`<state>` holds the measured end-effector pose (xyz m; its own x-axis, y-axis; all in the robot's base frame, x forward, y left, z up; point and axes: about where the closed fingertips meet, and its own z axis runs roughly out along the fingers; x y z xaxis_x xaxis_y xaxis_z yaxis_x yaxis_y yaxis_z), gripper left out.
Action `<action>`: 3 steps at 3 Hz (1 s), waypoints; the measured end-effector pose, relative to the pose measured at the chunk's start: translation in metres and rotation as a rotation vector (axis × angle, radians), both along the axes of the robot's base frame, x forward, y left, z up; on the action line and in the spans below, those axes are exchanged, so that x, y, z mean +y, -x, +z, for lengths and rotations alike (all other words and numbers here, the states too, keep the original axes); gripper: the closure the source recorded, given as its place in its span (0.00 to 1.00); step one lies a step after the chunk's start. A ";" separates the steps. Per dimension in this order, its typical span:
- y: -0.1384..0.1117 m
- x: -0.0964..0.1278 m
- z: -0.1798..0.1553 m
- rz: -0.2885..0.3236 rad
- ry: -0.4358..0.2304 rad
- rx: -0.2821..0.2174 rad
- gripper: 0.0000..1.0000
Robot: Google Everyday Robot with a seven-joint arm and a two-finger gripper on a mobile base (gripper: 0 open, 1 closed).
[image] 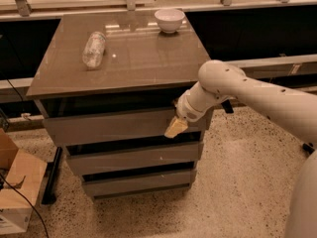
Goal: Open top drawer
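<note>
The top drawer (109,127) is the uppermost and tallest of three plain grey fronts in the cabinet under the brown tabletop (129,58). A dark gap shows between its upper edge and the tabletop. My gripper (175,126), with a pale yellowish tip, is at the right end of this drawer's front, against or just in front of the panel. The white arm (247,90) reaches in from the right. The contact point behind the wrist is hidden.
A clear plastic bottle (93,48) lies on the tabletop at the left and a white bowl (169,20) stands at the back. The middle drawer (133,157) and bottom drawer (136,182) sit below. A cardboard box (15,187) stands on the floor at the left.
</note>
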<state>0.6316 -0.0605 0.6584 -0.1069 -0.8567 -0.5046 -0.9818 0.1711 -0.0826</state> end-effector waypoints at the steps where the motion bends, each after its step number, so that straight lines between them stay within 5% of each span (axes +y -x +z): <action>1: 0.003 0.000 0.006 0.009 0.006 0.005 0.66; 2: 0.003 0.000 0.011 0.010 0.006 0.005 0.89; 3: 0.010 0.002 0.017 0.022 -0.001 0.013 1.00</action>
